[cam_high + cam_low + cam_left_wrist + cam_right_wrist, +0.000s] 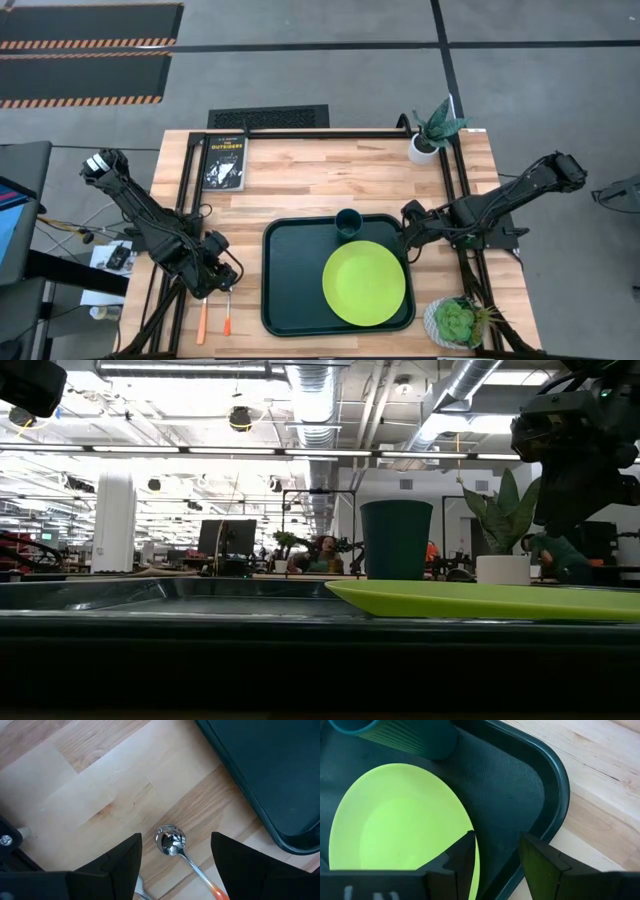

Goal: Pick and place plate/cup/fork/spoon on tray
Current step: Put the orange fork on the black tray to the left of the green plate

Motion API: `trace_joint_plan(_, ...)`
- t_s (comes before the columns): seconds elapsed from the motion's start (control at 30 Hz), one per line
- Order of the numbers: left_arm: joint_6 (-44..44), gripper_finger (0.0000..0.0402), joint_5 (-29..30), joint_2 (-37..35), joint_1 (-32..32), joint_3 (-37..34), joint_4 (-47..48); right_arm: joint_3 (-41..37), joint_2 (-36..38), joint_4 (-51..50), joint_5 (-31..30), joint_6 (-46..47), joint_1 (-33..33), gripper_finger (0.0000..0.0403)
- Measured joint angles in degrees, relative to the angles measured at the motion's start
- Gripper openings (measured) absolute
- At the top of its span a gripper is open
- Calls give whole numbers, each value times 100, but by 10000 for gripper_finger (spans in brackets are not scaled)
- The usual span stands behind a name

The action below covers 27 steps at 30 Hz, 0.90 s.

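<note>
The dark green tray lies in the middle of the table. The lime-green plate lies flat on its right half, and the teal cup stands upright at its far rim. The spoon and the fork lie on the wood to the left of the tray, the spoon nearer the tray. My left gripper is open above the spoon's bowl, one finger on either side, touching nothing. My right gripper is open and empty over the tray's far right corner, beside the plate.
A black book lies at the far left. A white pot with a leafy plant stands at the far right corner, and a succulent in a pot at the near right. Black frame rails run along both table sides.
</note>
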<state>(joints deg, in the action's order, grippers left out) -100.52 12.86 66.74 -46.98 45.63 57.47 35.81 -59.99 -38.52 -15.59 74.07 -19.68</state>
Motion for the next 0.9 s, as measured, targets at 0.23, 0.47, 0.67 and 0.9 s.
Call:
trace_joint_plan(0.23,20,224,0,0,0,0,2,0,-2,0,2,2,0,172)
trace_joint_plan(0.47,73,224,-17,0,0,0,4,0,-1,0,4,85,0,180)
trace_joint_plan(0.67,75,224,-154,2,0,0,4,0,0,0,4,93,0,196)
trace_joint_plan(0.9,67,224,-256,2,0,0,4,0,-1,0,7,94,0,208)
